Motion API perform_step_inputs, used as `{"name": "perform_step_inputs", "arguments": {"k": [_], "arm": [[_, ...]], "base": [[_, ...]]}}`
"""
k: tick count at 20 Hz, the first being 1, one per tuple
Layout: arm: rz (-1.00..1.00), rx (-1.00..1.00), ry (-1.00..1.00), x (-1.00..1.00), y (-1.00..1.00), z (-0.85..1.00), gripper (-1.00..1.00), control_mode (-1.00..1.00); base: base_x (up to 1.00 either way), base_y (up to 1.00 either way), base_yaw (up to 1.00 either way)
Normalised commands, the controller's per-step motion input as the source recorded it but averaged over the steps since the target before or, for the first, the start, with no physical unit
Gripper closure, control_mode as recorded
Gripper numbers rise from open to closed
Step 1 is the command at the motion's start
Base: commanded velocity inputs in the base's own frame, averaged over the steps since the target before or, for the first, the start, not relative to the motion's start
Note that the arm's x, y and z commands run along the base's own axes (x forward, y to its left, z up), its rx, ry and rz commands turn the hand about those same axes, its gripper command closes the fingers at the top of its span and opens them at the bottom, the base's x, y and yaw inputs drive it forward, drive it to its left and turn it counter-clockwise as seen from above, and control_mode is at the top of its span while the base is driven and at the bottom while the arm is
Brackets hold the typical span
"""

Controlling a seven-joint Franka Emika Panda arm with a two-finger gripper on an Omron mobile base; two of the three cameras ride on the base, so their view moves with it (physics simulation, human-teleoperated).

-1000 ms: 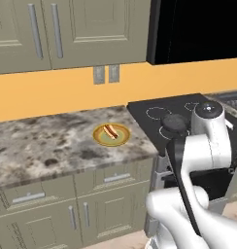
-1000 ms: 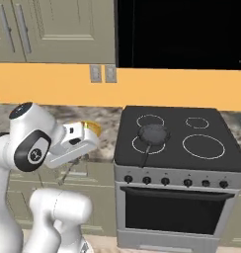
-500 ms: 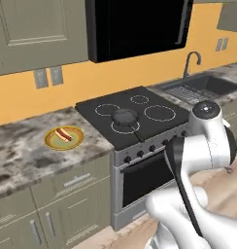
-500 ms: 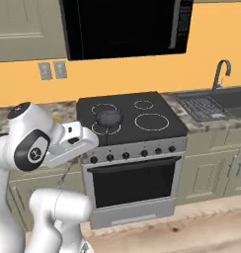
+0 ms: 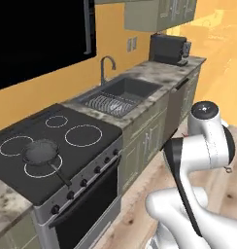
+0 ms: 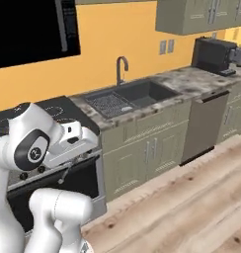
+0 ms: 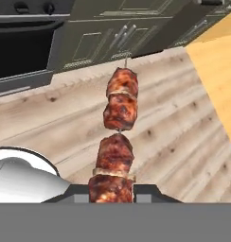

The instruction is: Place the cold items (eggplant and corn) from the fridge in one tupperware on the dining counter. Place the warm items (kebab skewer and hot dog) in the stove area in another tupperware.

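Browned kebab skewer (image 7: 118, 142) clamped in gripper (image 7: 111, 191), jaws closed on its lower end.
Skewer sticks out over wood floor (image 7: 183, 132), beside stove (image 5: 52, 146) and sink (image 5: 121, 93) cabinets.

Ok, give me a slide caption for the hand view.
Gripper shut on kebab skewer, carried above the wooden floor.
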Motion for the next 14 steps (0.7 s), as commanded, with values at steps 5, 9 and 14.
{"name": "perform_step_inputs", "arguments": {"k": [5,9,14], "arm": [[0.0,0.0,0.0,0.0,0.0,0.0,1.0,1.0],[0.0,0.0,0.0,0.0,0.0,0.0,1.0,1.0],[0.0,0.0,0.0,0.0,0.0,0.0,1.0,1.0]], "base": [[0.73,-0.63,-0.65],[0.79,-0.6,-0.6],[0.81,-0.45,-0.55]]}}
